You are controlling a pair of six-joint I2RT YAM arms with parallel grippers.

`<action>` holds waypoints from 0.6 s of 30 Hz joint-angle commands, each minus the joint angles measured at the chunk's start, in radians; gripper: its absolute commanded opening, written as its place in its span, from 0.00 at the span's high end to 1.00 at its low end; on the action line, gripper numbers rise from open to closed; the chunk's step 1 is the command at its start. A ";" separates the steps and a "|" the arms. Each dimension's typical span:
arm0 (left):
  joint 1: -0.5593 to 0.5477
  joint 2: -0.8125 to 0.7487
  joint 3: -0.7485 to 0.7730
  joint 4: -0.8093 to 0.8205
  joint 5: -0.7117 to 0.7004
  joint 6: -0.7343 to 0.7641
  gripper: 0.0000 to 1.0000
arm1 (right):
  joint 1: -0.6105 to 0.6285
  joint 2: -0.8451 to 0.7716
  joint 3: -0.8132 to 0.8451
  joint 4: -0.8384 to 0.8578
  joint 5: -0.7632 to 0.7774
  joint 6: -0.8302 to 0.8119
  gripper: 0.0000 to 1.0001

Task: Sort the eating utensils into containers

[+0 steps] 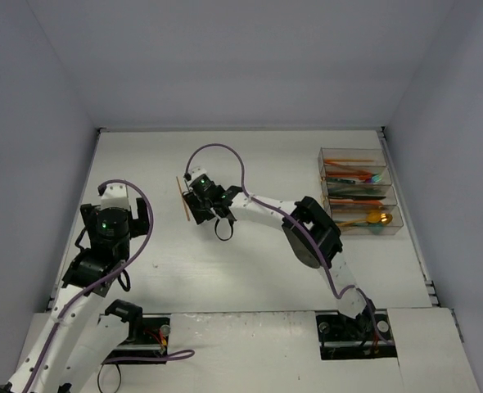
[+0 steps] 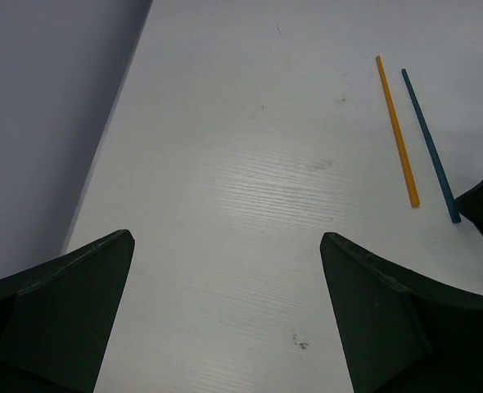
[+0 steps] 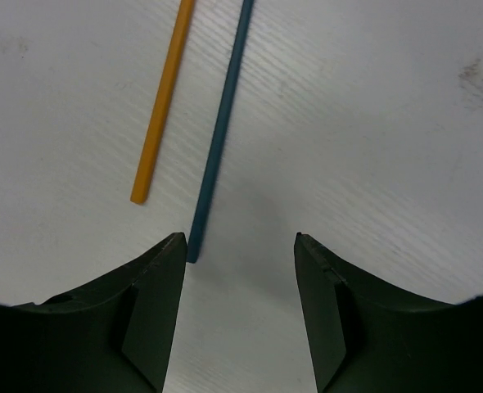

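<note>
The right gripper (image 3: 240, 244) is hanging, jaws apart, by the teal chopstick (image 3: 219, 139), its far end cut off; the left gripper (image 2: 227, 237) is gaping wide.

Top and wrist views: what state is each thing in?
Orange chopstick: lying flat on the table, ungripped.
Teal chopstick: flat beside it, not touching, ungripped.
Left gripper: jaws open, empty.
Right gripper: jaws open, at the teal chopstick's end.
Bins: holding utensils.
</note>
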 commanded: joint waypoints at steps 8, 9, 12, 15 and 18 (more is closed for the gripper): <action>-0.009 0.005 0.012 0.030 -0.040 -0.026 0.03 | 0.029 0.096 0.182 0.053 0.072 0.024 0.50; -0.009 0.008 0.012 0.030 -0.041 -0.026 0.03 | 0.029 0.109 0.191 0.053 0.081 0.024 0.51; -0.010 0.009 0.010 0.031 -0.036 -0.026 0.03 | 0.027 0.139 0.222 0.053 0.113 0.024 0.54; -0.011 0.010 0.010 0.032 -0.035 -0.025 0.03 | 0.027 0.167 0.236 0.082 0.128 0.027 0.58; -0.011 0.014 0.011 0.032 -0.035 -0.024 0.03 | 0.029 0.183 0.245 0.084 0.129 0.033 0.61</action>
